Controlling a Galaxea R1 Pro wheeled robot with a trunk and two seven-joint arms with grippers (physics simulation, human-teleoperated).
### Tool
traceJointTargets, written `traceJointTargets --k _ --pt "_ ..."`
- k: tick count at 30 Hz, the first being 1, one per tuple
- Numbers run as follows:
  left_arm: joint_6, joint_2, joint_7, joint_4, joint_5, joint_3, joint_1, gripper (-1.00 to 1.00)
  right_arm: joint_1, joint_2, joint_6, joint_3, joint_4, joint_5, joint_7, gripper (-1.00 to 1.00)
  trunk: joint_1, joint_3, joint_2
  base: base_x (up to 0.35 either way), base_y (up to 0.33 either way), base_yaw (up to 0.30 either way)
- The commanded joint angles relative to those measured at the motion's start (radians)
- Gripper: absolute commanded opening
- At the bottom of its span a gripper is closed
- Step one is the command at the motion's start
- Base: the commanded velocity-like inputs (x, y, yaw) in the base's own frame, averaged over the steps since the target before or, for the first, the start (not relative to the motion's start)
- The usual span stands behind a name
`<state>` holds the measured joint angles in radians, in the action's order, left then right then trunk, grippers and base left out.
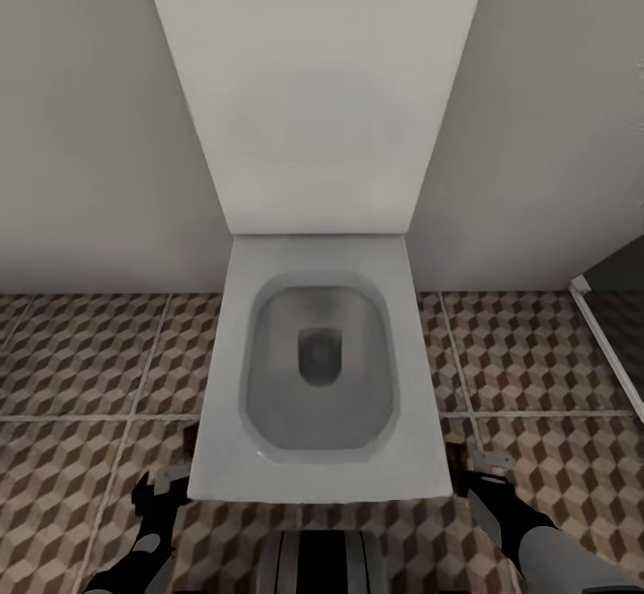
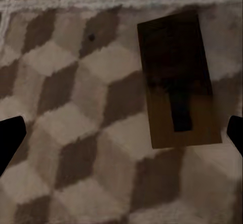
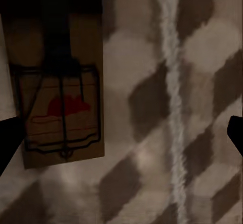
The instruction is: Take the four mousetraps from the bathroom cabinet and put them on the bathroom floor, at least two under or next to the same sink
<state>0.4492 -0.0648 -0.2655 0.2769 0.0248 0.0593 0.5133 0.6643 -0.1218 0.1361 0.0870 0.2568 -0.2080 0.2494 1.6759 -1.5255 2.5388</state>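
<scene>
Below each open gripper, left and right, a trap lies beside the toilet, perhaps too far from any sink.

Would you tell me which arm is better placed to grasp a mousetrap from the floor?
Probably the left: the left gripper is open with a mousetrap wholly between its fingertips; under the right gripper the other mousetrap lies off-centre, beside one fingertip.

Head camera steeply downward over toilet, wrist cameras close above floor
</scene>
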Motion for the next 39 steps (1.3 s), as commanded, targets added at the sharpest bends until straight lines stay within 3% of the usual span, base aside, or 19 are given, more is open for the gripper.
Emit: traceJointTargets --k 1,39 --pt "0.003 0.0 0.0 -0.001 0.003 0.004 0.0 1.0 0.0 -0.001 0.007 0.008 0.002 -0.008 0.006 1.0 -0.001 0.0 0.0 -0.326 0.0 0.0" --pt "0.001 0.0 0.002 -0.007 0.0 0.007 0.0 1.0 0.0 0.003 0.005 0.01 0.002 -0.008 0.006 1.0 -0.001 0.0 0.0 -0.344 0.0 0.0"
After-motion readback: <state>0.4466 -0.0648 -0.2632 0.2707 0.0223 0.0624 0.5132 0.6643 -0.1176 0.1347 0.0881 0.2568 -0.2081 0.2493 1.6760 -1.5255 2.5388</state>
